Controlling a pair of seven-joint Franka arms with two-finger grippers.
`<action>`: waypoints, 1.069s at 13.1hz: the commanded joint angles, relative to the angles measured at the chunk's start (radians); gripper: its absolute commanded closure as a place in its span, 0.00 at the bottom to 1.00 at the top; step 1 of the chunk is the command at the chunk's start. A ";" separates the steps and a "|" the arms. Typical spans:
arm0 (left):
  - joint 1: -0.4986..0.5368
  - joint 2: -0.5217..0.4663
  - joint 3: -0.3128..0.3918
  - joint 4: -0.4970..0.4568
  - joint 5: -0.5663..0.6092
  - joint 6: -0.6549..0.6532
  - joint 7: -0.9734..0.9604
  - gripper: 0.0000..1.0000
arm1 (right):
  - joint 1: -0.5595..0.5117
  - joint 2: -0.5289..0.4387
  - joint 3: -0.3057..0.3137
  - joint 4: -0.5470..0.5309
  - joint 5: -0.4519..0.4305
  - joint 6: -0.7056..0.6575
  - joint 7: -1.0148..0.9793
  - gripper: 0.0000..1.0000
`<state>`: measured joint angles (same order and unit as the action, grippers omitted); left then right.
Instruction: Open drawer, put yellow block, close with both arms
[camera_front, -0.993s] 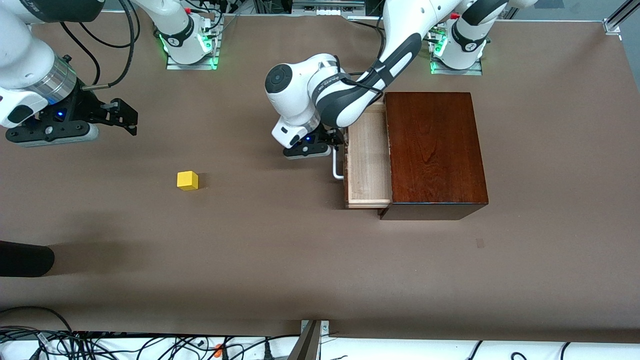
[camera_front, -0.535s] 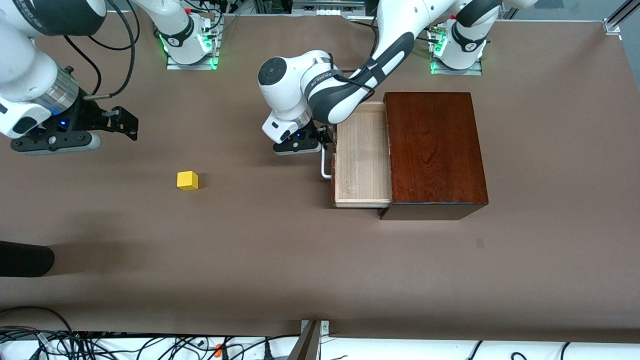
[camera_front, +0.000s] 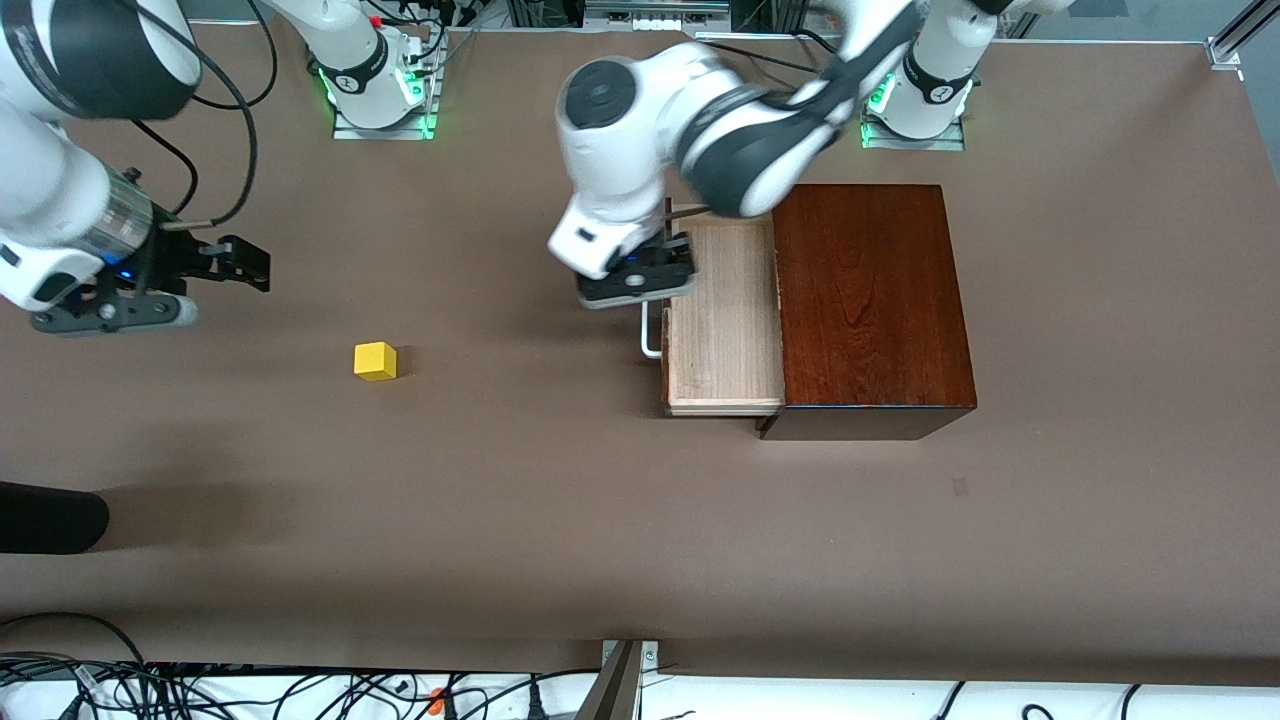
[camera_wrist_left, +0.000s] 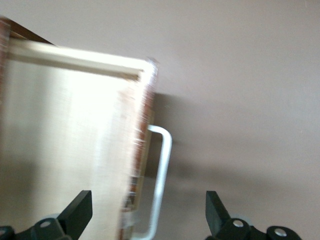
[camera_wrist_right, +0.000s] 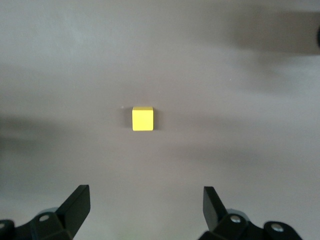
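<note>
I see the drawer (camera_front: 725, 320), a pale-wood-lined sliding tray with a dark reddish-brown front, pulled well out of its glossy dark mahogany box (camera_front: 868, 300) toward the right arm's end of the table; its inside looks bare. Its white U-shaped handle (camera_front: 650, 332) sticks out from the front, and in the left wrist view the same handle (camera_wrist_left: 159, 185) lies between the two black fingers (camera_wrist_left: 77, 212), which are spread wide and touch nothing. In my front view the left gripper (camera_front: 640, 282) hangs over the drawer's front edge, raised above the handle, its white arm reaching in over the box. The small bright yellow cube (camera_front: 375, 361) sits alone on the brown table (camera_front: 560, 520), well apart from the drawer, toward the right arm's end. The right gripper (camera_front: 215, 262) hovers over the bare table near the cube; in the right wrist view its fingertips (camera_wrist_right: 75, 205) stand spread apart with the cube (camera_wrist_right: 142, 119) centred ahead of them, untouched.
</note>
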<state>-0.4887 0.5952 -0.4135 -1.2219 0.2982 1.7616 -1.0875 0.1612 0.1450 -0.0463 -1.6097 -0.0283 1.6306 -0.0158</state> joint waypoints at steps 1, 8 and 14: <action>0.155 -0.170 -0.014 -0.151 -0.083 -0.004 0.110 0.00 | -0.006 0.062 0.003 0.010 0.022 -0.011 -0.061 0.00; 0.435 -0.322 -0.002 -0.218 -0.246 -0.050 0.430 0.00 | 0.000 0.099 0.009 -0.323 0.025 0.453 -0.052 0.00; 0.415 -0.524 0.303 -0.367 -0.366 -0.136 0.887 0.00 | 0.000 0.229 0.011 -0.409 0.111 0.673 -0.036 0.00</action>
<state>-0.0632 0.1876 -0.1831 -1.4738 -0.0349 1.6342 -0.3315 0.1634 0.3349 -0.0392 -2.0018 0.0571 2.2447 -0.0564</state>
